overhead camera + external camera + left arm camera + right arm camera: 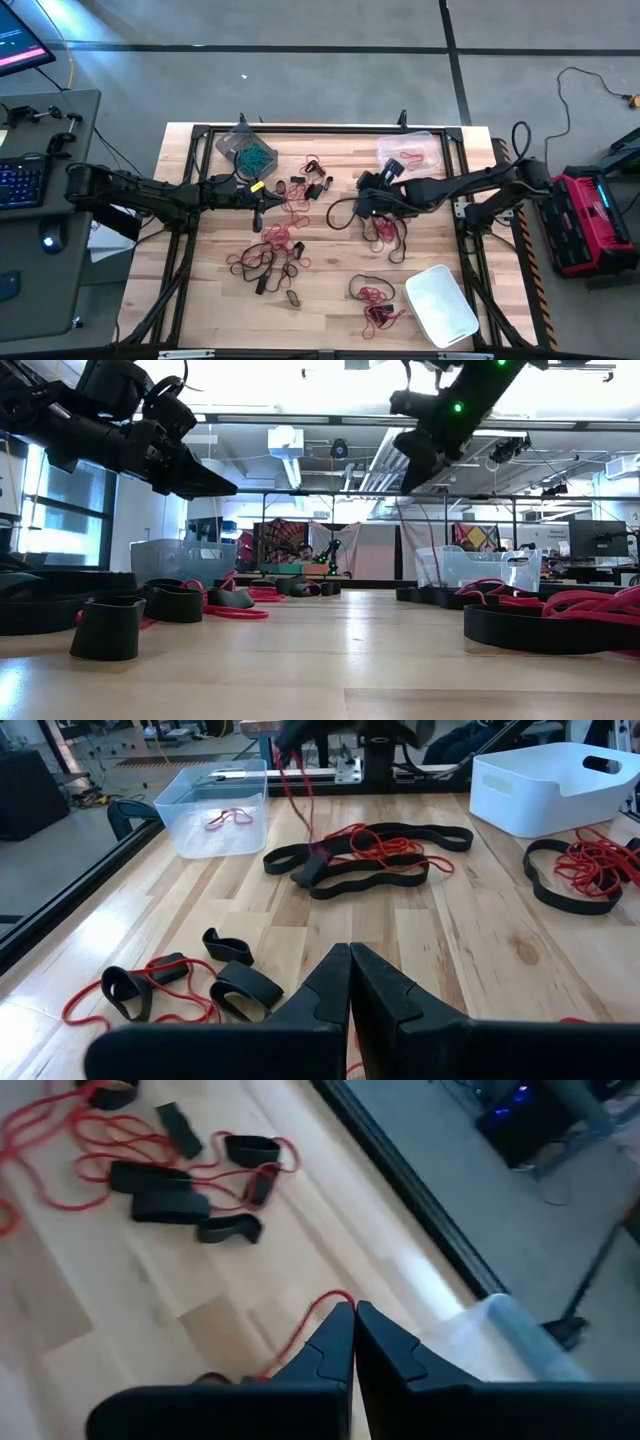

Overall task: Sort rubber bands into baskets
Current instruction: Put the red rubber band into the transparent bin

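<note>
Red and black rubber bands (268, 255) lie scattered over the wooden table. A grey-tinted basket (247, 150) at the far left holds teal bands. A clear basket (410, 150) at the far right holds red ones, and a white basket (442, 305) sits near right. My right gripper (362, 203) hovers above the table's middle, shut on a red rubber band (297, 795). Further left, my left gripper (258, 208) is shut on nothing, above the table. My right gripper pinches a thin red rubber band (318, 1318) between its two fingertips, slanting down from the table's right side. The band hangs in long strands below the fingers (300, 810), down toward a pile of black and red bands (360, 860). Whether its lower end rests there I cannot tell.
Black bands (235, 990) and red loops lie just in front of my left gripper. More bands (375, 300) lie near the white basket. A black frame rail (330, 128) borders the table. A desk with a keyboard (20, 180) stands to the left.
</note>
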Robot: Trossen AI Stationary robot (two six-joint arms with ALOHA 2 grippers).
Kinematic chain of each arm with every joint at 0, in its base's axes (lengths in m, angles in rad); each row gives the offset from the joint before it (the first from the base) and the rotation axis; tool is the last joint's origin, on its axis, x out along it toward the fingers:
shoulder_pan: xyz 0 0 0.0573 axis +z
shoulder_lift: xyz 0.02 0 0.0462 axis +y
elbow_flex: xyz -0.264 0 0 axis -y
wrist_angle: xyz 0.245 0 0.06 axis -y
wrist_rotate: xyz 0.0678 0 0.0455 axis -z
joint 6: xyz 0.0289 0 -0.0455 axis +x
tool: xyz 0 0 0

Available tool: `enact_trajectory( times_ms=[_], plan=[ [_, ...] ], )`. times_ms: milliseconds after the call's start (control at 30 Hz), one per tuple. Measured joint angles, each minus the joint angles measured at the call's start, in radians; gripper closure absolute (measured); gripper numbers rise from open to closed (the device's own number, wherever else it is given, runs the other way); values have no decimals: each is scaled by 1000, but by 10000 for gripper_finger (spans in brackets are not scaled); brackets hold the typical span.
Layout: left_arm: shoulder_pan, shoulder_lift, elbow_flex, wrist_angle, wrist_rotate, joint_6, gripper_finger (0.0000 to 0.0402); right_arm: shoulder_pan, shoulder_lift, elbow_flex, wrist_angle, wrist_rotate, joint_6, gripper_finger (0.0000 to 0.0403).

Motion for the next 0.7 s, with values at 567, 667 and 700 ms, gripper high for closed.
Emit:
enact_trajectory(
  times_ms=[567, 667, 700],
  plan=[
    [0, 0, 0, -31, 0, 1, 401, -68, -98, 135, -553, 351, 375, 402],
    [0, 0, 0, -30, 0, 1, 401, -106, -106, 135, -617, 387, 444, 402],
    [0, 0, 0, -30, 0, 1, 401, -122, -106, 135, -631, 388, 456, 402]
  ],
)
